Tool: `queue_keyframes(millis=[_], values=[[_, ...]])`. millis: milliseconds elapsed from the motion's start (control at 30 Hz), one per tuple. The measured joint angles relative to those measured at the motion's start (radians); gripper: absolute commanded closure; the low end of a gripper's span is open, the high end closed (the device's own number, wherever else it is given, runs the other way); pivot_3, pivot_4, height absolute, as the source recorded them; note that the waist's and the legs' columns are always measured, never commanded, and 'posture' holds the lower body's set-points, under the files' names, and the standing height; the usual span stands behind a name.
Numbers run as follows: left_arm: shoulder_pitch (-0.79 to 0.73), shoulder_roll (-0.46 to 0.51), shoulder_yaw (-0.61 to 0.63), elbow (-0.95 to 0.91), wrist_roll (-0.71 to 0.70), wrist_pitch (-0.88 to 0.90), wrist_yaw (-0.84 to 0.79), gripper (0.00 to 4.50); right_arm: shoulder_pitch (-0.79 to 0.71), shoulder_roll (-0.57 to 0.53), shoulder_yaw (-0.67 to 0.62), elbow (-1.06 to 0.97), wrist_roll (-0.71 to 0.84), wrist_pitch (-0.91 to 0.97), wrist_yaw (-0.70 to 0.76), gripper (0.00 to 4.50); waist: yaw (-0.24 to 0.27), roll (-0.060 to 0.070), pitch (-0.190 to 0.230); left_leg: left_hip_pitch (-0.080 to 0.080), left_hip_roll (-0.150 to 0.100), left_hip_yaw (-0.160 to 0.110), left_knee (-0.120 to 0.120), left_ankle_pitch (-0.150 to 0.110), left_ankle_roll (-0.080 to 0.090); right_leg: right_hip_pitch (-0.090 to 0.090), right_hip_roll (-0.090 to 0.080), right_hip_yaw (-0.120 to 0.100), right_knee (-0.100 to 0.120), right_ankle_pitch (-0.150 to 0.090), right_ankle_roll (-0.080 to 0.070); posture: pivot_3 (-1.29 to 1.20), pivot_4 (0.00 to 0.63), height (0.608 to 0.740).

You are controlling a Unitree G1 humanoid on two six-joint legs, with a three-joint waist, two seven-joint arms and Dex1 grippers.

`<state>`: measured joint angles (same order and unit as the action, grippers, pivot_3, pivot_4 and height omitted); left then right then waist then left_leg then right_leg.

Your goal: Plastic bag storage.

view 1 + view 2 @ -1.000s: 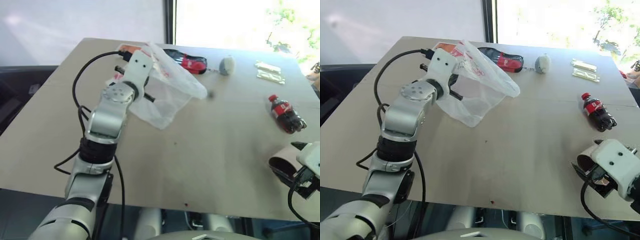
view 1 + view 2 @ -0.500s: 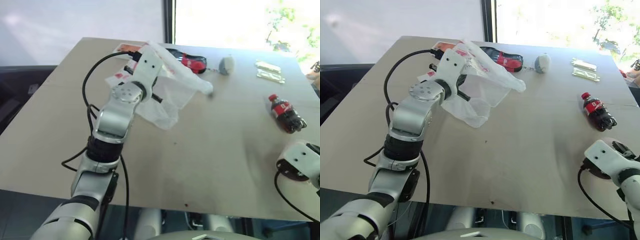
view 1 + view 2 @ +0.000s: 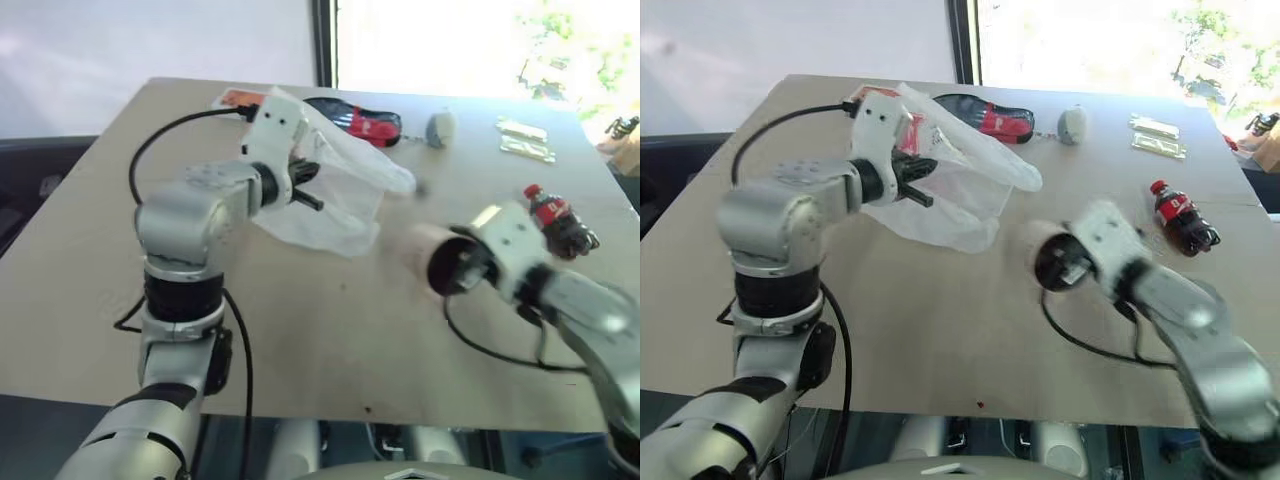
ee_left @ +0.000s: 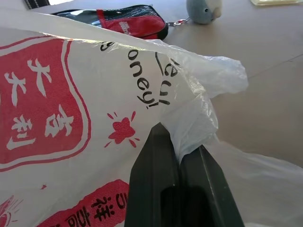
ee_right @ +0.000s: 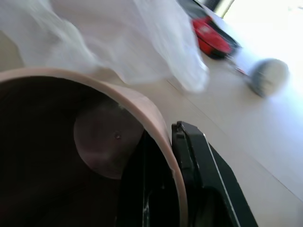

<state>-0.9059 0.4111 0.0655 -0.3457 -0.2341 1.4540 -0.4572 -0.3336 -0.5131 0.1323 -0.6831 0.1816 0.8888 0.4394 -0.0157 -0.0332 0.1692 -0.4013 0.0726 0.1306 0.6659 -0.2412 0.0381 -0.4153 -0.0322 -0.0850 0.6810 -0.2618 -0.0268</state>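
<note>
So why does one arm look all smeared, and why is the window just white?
In the eye views the right gripper and the pinkish cup it holds are streaked by motion blur, while the left gripper, pinching the plastic bag, is crisp. The window behind the table is blown out by daylight. The right wrist view is soft.

A black-and-red flat pouch [image 3: 985,117] lies near the far edge of the table [image 3: 940,330], with a grey plush toy [image 3: 1072,124] beside it. Two pale packets [image 3: 1159,137] sit toward the far right corner. A cola bottle [image 3: 1180,217] lies on its side near the right edge.
</note>
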Motion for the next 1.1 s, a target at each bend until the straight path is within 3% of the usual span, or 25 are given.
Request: queue_keyframes(millis=[100,133,200,300,367,567,900,1100], values=[[0.001,0.077,0.025,-0.077,-0.073,0.089,-0.044,4.5,-0.137,0.111,0.113,0.236,-0.047,-0.123,-0.001,4.48,0.004,0.001,0.001,-0.001,0.0,0.0,0.0,0.0,0.0,0.0,-0.001,0.0,-0.001,0.001,-0.001,0.0,0.15,0.74],[0.014,0.143,0.03,-0.132,-0.125,0.129,-0.083,4.5,-0.202,0.154,0.146,0.346,-0.06,-0.191,0.008,4.48,0.003,0.001,0.001,-0.002,-0.001,0.0,0.0,0.0,0.0,-0.001,-0.001,0.0,-0.001,0.002,-0.004,0.0,0.15,0.74],[0.028,0.189,0.042,-0.17,-0.162,0.146,-0.112,4.5,-0.237,0.177,0.155,0.407,-0.062,-0.231,0.015,4.48,0.003,0.001,0.001,-0.004,-0.001,0.0,0.0,-0.001,0.001,-0.002,-0.002,0.0,-0.002,0.002,-0.004,0.0,0.15,0.74],[0.117,0.367,0.068,-0.242,-0.245,0.159,-0.169,4.5,-0.289,0.191,0.151,0.475,-0.016,-0.273,0.105,4.48,0.003,0.001,0.001,-0.005,-0.001,-0.001,0.0,-0.001,0.001,-0.004,-0.002,-0.001,-0.002,0.003,-0.004,0.0,0.15,0.74],[0.136,0.405,0.085,-0.251,-0.258,0.159,-0.172,4.5,-0.289,0.172,0.137,0.464,0.033,-0.252,0.164,4.48,0.009,0.001,0.002,-0.008,-0.001,-0.003,0.002,-0.001,0.001,-0.004,-0.003,-0.003,-0.001,0.003,-0.004,0.0,0.15,0.74],[0.198,0.477,0.088,-0.251,-0.273,0.09,-0.183,4.5,-0.286,0.07,0.066,0.405,0.114,-0.217,0.261,4.48,0.008,0.001,0.002,-0.009,-0.001,-0.004,0.004,-0.001,0.001,-0.005,-0.003,-0.005,0.0,0.003,-0.004,0.0,0.15,0.74],[0.233,0.534,0.071,-0.251,-0.356,-0.02,-0.263,4.5,-0.353,0.18,0.108,0.656,-0.103,-0.377,0.066,4.48,0.002,0.001,0.002,-0.015,-0.002,0.0,0.004,0.0,0.001,-0.015,-0.003,0.0,0.005,0.003,-0.005,0.0,0.15,0.74],[0.278,0.61,0.03,-0.243,-0.356,-0.135,-0.314,4.5,-0.417,0.206,0.041,0.707,-0.117,-0.421,0.017,4.48,0.003,0.002,0.002,-0.014,-0.002,0.001,0.004,-0.001,0.001,-0.016,-0.003,0.001,0.007,0.003,-0.005,0.0,0.15,0.74]])
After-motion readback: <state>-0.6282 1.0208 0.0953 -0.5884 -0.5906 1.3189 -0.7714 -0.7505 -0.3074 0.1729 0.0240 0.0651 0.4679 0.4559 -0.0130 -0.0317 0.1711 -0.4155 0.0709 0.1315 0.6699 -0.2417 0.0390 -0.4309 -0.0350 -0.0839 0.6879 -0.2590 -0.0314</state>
